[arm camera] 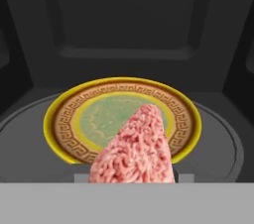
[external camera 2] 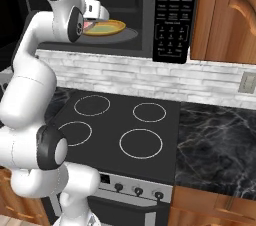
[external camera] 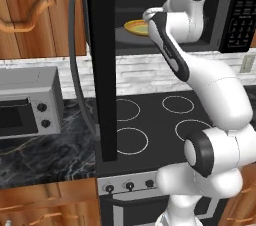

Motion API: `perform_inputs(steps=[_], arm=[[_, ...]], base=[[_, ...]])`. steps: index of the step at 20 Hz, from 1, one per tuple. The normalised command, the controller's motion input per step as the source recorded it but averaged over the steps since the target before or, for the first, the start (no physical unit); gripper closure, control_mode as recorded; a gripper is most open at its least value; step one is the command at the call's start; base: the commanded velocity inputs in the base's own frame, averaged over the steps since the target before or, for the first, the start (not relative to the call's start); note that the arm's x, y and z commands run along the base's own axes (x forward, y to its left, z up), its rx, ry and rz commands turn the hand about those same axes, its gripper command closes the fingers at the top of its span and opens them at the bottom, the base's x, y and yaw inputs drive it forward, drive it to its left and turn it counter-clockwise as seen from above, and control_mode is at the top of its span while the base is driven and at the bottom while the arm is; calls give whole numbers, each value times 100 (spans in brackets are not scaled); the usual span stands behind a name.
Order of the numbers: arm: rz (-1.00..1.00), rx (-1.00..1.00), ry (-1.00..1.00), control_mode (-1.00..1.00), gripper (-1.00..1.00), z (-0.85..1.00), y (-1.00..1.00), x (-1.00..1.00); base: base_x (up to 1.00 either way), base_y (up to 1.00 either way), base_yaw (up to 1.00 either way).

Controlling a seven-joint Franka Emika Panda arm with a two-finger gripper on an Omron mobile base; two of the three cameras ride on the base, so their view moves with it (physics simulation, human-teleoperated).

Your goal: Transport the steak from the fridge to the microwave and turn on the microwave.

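The kitchen has brown wooden cupboards, a pale brick wall and a dark marble counter (external camera 2: pixel 220 140).

Nearest the cameras is the flat black stove top with white rings (external camera 2: pixel 125 125), with small knobs along its front edge. To the robot's left, on the counter, sits a silver toaster oven with two knobs (external camera: pixel 27 102).

Above the stove is the big black microwave with a button pad on its right side (external camera 2: pixel 172 15). Its dark door (external camera: pixel 102 65) is swung wide open. The white arm reaches up and into the open box.

The robot's gripper (external camera 2: pixel 95 12) is just inside the microwave. Its fingertips are hidden in these pictures, so how wide it is open cannot be told. The flat pinkish-red steak (arm camera: pixel 136 151) fills the bottom middle of the hand view, very close to the hand, so the robot probably has hold of it. It hangs over the near edge of a round yellow plate with a green middle (arm camera: pixel 74 119). The plate rests on the grey round tray inside the microwave.

The carrying looks nearly done. The robot probably has to let the steak go onto the plate, pull its arm out, shut the door and press a button to start the microwave.
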Motion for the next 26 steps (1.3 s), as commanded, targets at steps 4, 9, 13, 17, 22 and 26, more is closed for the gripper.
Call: perform_inputs(steps=[4,9,13,17,22,26], arm=[[0,-1,0,-100,100,-5,2,38],[0,-3,1,-100,100,-10,8,38],[0,-2,0,-100,100,-14,5,38],[0,0,4,-100,100,-1,1,35],[0,0,5,-100,100,-1,0,41],[0,0,5,-100,100,-10,1,37]], base=[[0,0,0],[0,0,0],[0,0,0],[0,0,0],[0,0,0],[0,0,0]])
